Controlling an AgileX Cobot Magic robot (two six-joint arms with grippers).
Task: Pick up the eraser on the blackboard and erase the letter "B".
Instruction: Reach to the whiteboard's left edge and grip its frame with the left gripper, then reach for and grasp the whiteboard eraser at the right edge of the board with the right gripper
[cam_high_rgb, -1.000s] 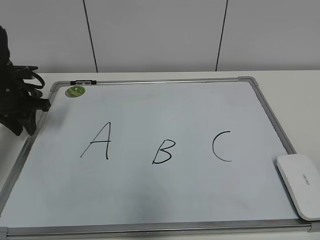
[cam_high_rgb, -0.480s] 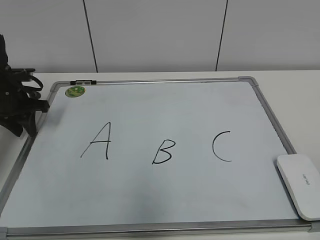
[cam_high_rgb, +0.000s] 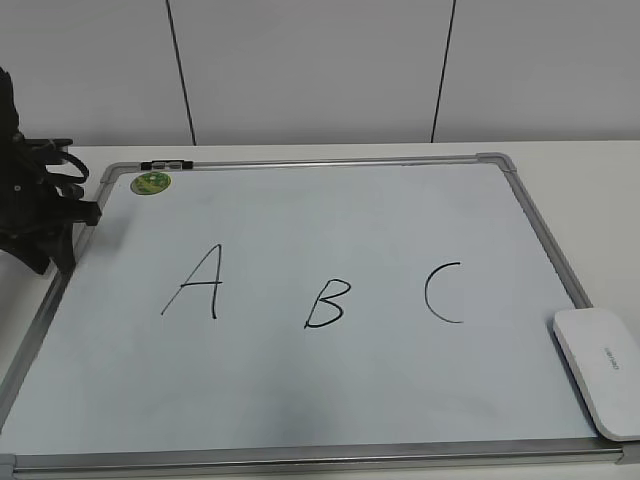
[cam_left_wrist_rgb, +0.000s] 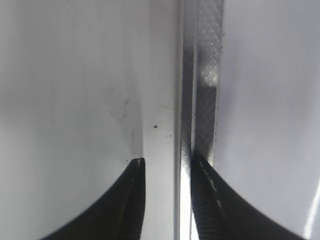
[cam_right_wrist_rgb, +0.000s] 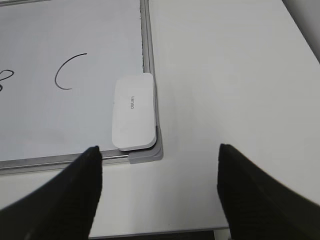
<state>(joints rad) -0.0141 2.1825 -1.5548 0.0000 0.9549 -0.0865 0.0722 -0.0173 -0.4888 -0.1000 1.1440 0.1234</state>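
While the left arm has shifted only slightly at the board's left edge since a second ago, nothing on the blackboard has changed: the letter "B" stands whole between the black "A" and the black "C".

The eraser lies where it lay before, on the board's lower right corner, overlapping the frame and its grey corner cap. In the right wrist view it sits just beside the "C", lettering up, and the right end effector hovers apart from it over the white counter, fingers spread wide and empty.

The left end effector is released too, though narrowly: its two dark fingertips straddle the silver frame rail without clearly pinching it. In the exterior view that arm is a dark mass over the board's upper left edge, near the round green magnet and a small black clip on the top rail.
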